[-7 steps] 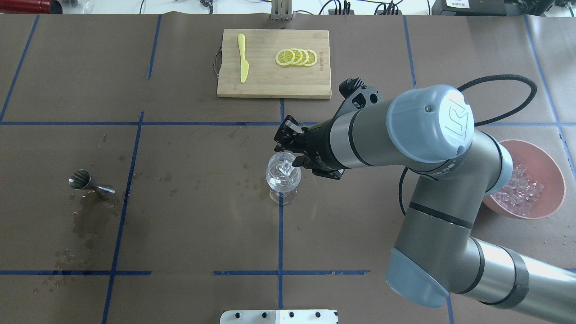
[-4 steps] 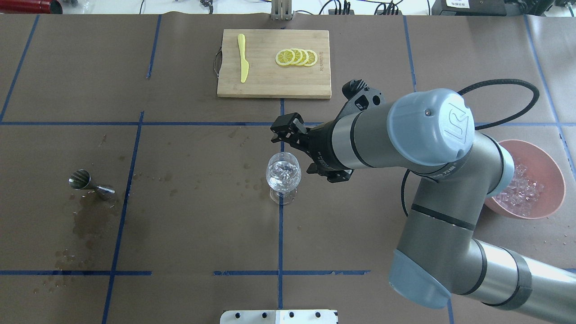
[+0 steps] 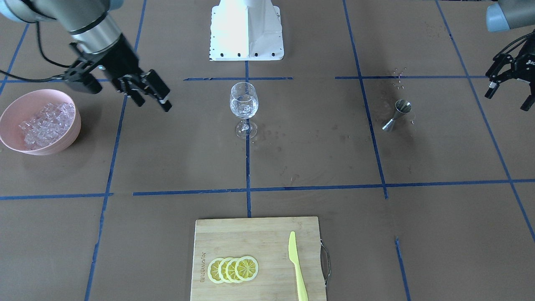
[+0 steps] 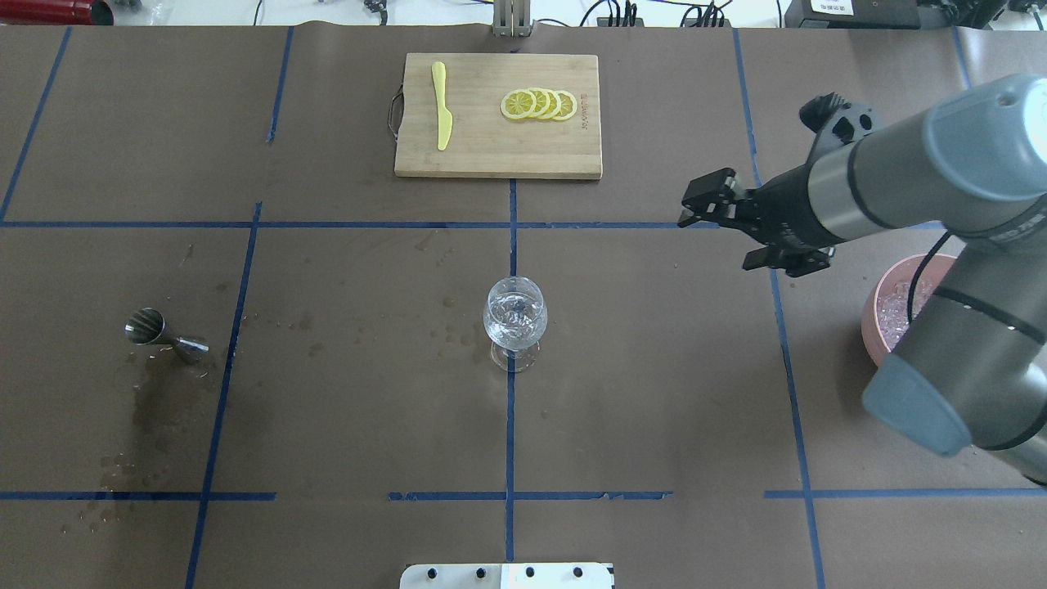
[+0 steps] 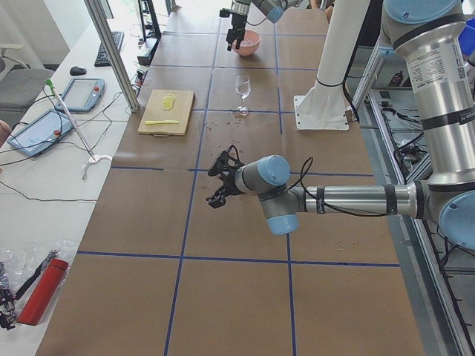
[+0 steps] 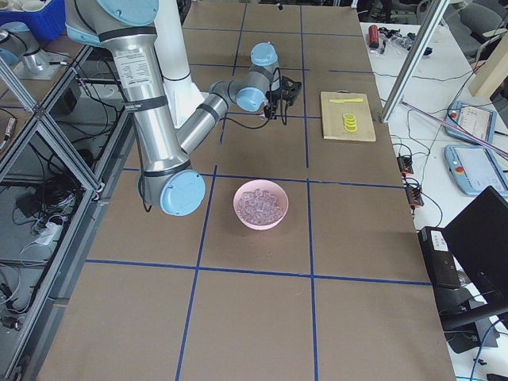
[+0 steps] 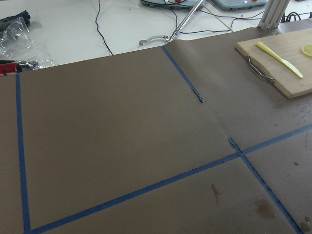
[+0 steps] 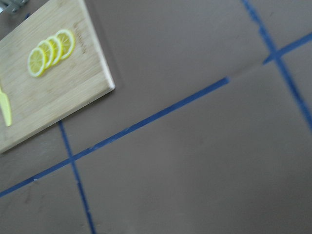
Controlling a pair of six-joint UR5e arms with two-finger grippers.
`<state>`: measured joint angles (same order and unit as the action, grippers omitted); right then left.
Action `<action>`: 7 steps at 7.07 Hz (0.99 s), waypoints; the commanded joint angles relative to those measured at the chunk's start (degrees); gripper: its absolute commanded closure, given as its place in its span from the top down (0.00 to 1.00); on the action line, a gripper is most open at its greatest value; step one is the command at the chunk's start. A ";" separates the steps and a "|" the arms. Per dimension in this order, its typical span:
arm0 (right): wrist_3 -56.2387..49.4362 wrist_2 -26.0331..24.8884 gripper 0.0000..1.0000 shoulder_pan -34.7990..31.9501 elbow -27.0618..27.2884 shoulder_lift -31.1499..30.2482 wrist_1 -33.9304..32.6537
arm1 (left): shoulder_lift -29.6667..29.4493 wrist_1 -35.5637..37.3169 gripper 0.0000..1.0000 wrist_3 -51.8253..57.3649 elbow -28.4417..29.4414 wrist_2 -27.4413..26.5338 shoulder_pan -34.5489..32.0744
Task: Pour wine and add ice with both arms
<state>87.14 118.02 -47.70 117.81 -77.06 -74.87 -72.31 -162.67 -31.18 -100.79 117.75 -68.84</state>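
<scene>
The ice (image 3: 46, 121) lies heaped in one pink bowl (image 3: 50, 146), at about 4 o'clock from the right gripper (image 4: 695, 204) in the overhead view and well apart from it. That gripper hangs above the table (image 4: 327, 409) with its fingers spread and nothing between them. One wine glass (image 4: 515, 315) stands upright at its 8 o'clock. The left gripper (image 3: 508, 94), likewise spread and empty, hovers far beyond one steel jigger (image 3: 395, 117). At the glass's 12 o'clock lies one cutting board (image 4: 491, 147) bearing four lemon slices (image 4: 540, 105) and one yellow knife (image 4: 442, 106).
</scene>
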 commanded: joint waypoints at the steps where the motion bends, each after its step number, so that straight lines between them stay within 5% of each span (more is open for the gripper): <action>1: -24.01 8.06 1.00 -14.36 -3.61 -8.52 -0.27 | -0.80 10.99 1.00 12.84 -0.11 0.20 -1.02; 3: -42.49 10.21 1.00 -21.71 -5.75 -9.78 -6.81 | -7.81 27.76 1.00 14.04 -0.38 7.70 -5.22; 5: -66.10 9.69 1.00 -28.03 -9.06 -9.78 -17.45 | -9.16 35.63 1.00 14.48 0.32 16.86 -5.95; 7: -77.70 10.74 1.00 -34.02 -13.03 -9.60 -20.13 | -9.68 39.33 1.00 17.88 2.35 17.51 -5.95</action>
<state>16.82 128.27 -78.76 107.03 -86.68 -93.07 -81.54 -126.42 -15.63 -99.28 134.32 -74.62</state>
